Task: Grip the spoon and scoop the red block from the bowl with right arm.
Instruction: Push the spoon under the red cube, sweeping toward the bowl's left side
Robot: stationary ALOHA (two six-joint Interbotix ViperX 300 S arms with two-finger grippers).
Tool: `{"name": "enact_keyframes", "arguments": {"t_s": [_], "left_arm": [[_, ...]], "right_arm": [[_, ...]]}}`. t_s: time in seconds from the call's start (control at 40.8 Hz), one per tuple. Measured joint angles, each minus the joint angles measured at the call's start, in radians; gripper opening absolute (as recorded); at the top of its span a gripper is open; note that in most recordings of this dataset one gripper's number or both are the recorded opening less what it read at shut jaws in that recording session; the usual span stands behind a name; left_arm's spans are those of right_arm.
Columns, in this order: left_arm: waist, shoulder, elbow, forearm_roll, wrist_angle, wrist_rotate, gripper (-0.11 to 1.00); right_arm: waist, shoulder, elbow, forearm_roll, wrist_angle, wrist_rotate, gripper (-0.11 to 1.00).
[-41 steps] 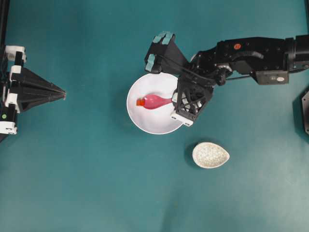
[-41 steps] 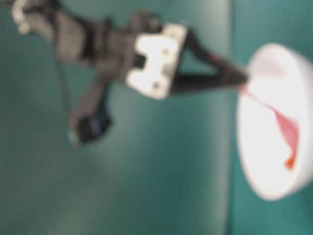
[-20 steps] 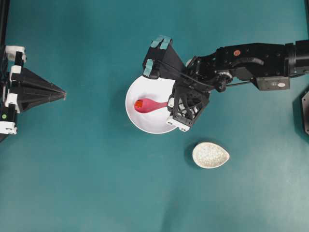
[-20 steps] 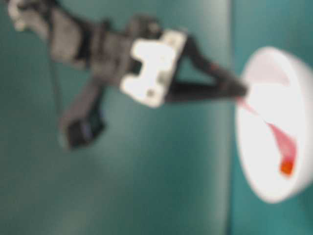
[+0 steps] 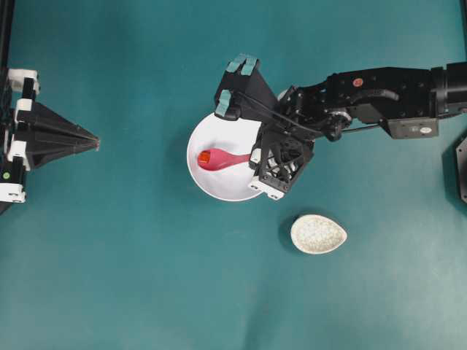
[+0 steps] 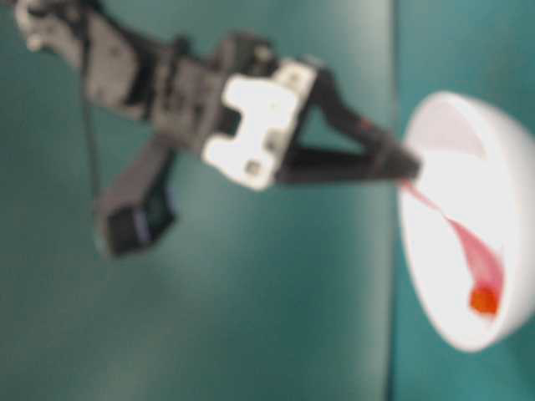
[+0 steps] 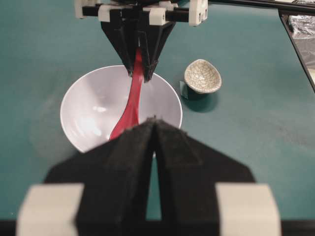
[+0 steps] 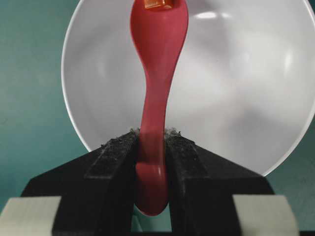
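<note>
We are clamping the spoon (image 8: pixel 156 73) handle in our right gripper (image 8: pixel 151 147), its scoop meeting the red block (image 8: pixel 157 4) inside the bowl (image 8: pixel 256 98), and next we judge a careful level lift is needed.

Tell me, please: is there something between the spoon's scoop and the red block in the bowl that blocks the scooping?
Nothing visible blocks it. The right gripper is shut on the spoon, and the red block already sits at the far tip of the scoop, inside the bowl. The rest of the bowl's inside shows only bare white.

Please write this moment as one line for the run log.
right tool: shut on spoon | red block: in scoop, over bowl | left tool: shut, idle
</note>
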State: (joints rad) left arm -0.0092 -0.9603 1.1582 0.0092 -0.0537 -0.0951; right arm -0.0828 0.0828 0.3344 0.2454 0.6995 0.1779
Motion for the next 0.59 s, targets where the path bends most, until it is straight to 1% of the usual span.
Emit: {"name": "enact_keyframes", "arguments": {"t_s": [0.171, 0.588], "left_arm": [[0.000, 0.000, 0.000, 0.000, 0.000, 0.000, 0.00], [-0.002, 0.000, 0.000, 0.000, 0.000, 0.000, 0.00]], "right_arm": [[0.003, -0.018, 0.020, -0.002, -0.008, 0.005, 0.23], [0.008, -0.104, 0.067, 0.002, -0.084, 0.006, 0.23]]}}
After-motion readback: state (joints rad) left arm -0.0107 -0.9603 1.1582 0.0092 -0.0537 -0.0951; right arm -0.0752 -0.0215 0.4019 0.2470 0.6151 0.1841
